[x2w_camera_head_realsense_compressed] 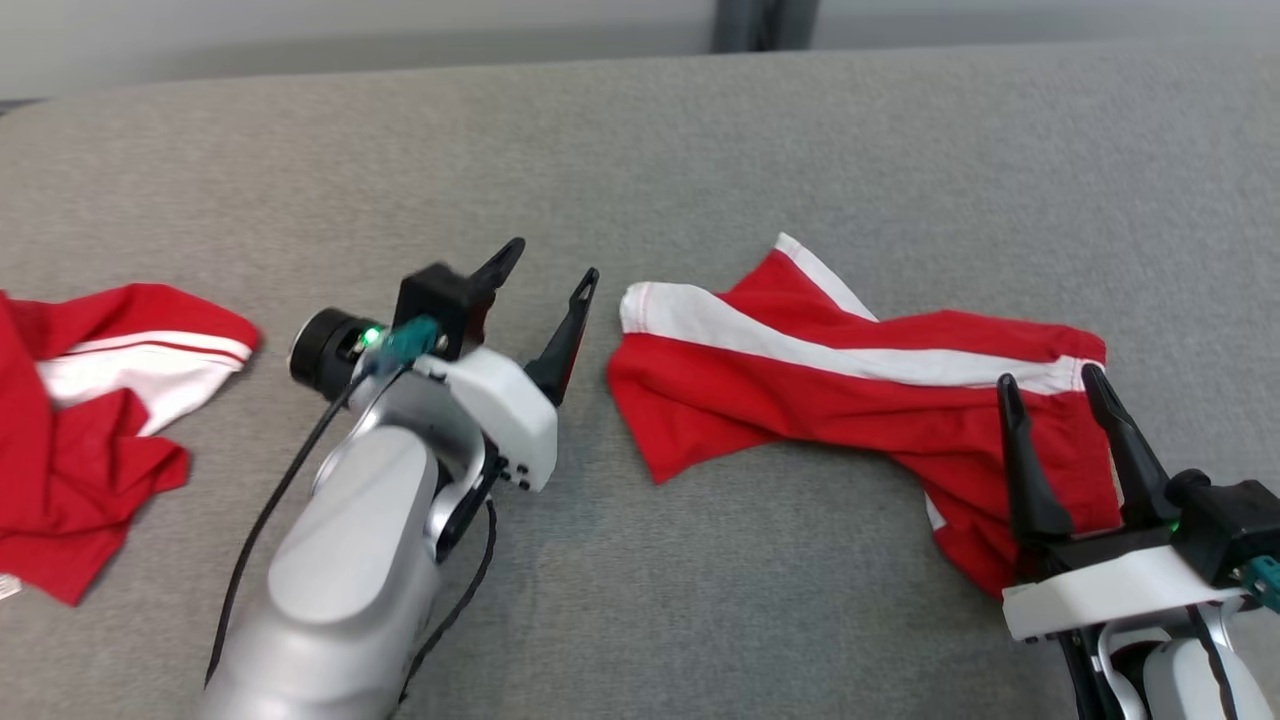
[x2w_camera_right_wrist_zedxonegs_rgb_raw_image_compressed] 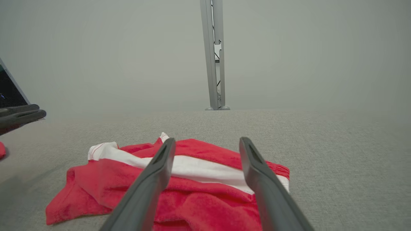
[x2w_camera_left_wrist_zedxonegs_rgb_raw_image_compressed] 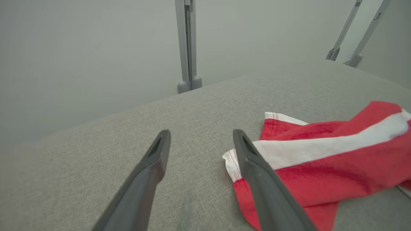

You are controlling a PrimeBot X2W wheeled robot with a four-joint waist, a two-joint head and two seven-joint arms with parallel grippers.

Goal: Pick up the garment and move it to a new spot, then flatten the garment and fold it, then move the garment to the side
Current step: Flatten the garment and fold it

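Two garments lie on the grey cloth-covered surface (x2w_camera_head_realsense_compressed: 700,150), and two grippers are out over it. The red garment (x2w_camera_head_realsense_compressed: 820,400) nearer the middle is rumpled, stretching from the centre toward the robot's right, with one broad white stripe running its length and a white-hemmed end pointing left. A second red garment (x2w_camera_head_realsense_compressed: 90,420), also striped in white, lies crumpled at the far left edge, well apart from the first. The left gripper (x2w_camera_head_realsense_compressed: 553,262) sits between the two, over bare surface just beside the white hem, its two dark fingers spread wide with nothing between them. From its own wrist the left gripper (x2w_camera_left_wrist_zedxonegs_rgb_raw_image_compressed: 201,133) frames empty grey fabric, with the red garment (x2w_camera_left_wrist_zedxonegs_rgb_raw_image_compressed: 321,173) off to the right of its fingers. The right gripper (x2w_camera_head_realsense_compressed: 1048,380) is at the garment's right end, its two fingers likewise apart and gripping nothing. From the right wrist the right gripper (x2w_camera_right_wrist_zedxonegs_rgb_raw_image_compressed: 207,141) straddles the white stripe with the red garment (x2w_camera_right_wrist_zedxonegs_rgb_raw_image_compressed: 199,192) below, though I cannot tell whether the tips touch the cloth. Beyond the surface stands one upright metal post (x2w_camera_left_wrist_zedxonegs_rgb_raw_image_compressed: 188,48), with two slanted struts (x2w_camera_left_wrist_zedxonegs_rgb_raw_image_compressed: 343,32) further right.
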